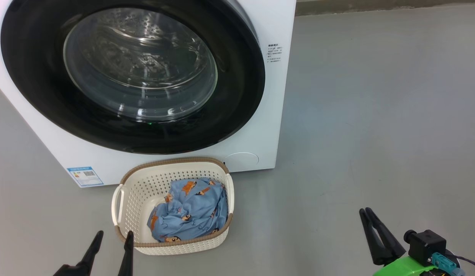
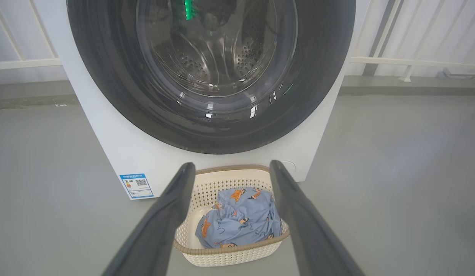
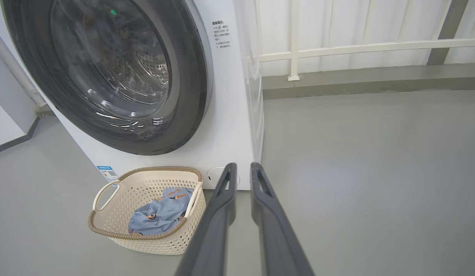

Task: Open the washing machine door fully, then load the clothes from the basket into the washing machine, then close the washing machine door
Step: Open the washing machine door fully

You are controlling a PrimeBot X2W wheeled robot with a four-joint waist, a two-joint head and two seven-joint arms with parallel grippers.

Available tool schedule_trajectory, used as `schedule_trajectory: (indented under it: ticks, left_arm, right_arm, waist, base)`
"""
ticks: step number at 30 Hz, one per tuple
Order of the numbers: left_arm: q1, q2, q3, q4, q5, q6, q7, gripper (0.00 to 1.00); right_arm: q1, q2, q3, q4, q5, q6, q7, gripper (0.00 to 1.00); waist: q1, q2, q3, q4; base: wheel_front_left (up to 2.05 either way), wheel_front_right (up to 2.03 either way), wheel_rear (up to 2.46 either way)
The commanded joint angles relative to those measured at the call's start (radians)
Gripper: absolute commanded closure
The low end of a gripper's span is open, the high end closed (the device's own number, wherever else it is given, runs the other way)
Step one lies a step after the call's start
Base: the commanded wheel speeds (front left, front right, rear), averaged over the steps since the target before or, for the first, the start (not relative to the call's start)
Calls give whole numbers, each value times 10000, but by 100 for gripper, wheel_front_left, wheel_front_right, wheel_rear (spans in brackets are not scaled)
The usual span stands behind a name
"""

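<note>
The washing machine [image 1: 277, 115] stands white and boxy, and its round black washing machine door [image 1: 237, 96] with a clear glass bowl lies shut against the front. The cream basket [image 1: 172, 161] sits on the floor right before it, holding the light-blue printed clothes [image 1: 191, 211]. My left gripper [image 1: 114, 233] is open and empty, just off the basket's near-left corner; the left wrist view frames the basket [image 2: 230, 260] and clothes [image 2: 241, 218] between its fingers. My right gripper [image 1: 364, 210] hovers over bare floor far to the right, jaws narrowed to a slim gap with nothing between them [image 3: 243, 165].
A blue label sticker [image 1: 85, 175] marks the machine's lower left front. Grey floor [image 1: 375, 115] spreads to the right of the machine. A white railing [image 3: 356, 50] and a low grey kerb [image 3: 356, 80] run behind it.
</note>
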Motion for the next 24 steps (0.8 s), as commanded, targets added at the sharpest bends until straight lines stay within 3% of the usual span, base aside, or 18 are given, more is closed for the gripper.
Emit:
schedule_trajectory:
  ticks: [1, 17, 24]
  left_arm:
    - [-171, 118, 267, -236, -41, 104, -136, 0]
    - [-175, 118, 277, -215, -8, 151, -136, 0]
    - [-89, 118, 267, -267, -62, 184, -136, 0]
  right_arm:
    - [-262, -112, 270, -181, 27, -13, -122, 100]
    - [-299, -94, 255, -256, 179, -13, -122, 100]
    - [-307, 322, -446, -225, 2450, -13, -122, 100]
  waist:
    - [0, 0, 5, 2]
    - [0, 0, -5, 44]
    - [0, 0, -2, 69]
  base:
    - [0, 0, 0]
    - [0, 0, 0]
    - [0, 0, 0]
